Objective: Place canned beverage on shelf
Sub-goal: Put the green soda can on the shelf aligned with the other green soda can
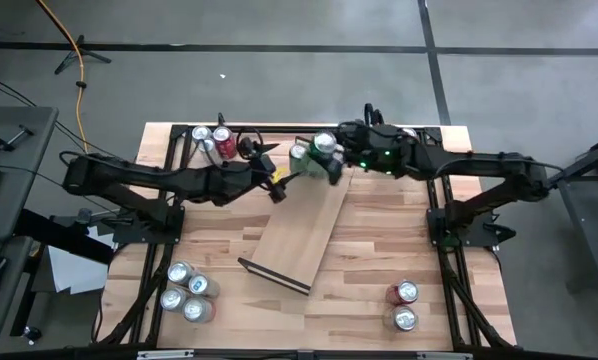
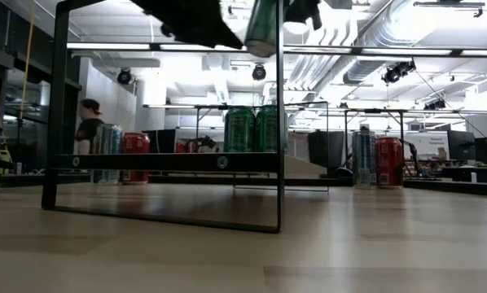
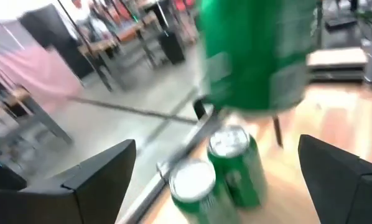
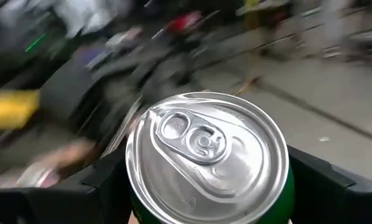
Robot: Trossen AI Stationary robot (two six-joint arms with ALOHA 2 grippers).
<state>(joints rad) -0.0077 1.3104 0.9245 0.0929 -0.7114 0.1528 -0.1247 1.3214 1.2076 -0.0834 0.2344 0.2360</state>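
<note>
Two green cans already stand at shelf far end. Right end effector grips third can aloft just above them, ready to lower. Left end effector beside shelf, wide open, empty.

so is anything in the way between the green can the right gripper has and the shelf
The right gripper holds a green can above the shelf's far end, where two green cans already stand. Those sit roughly under it; the rest of the board shows bare. The left gripper, open, hovers close beside.
</note>
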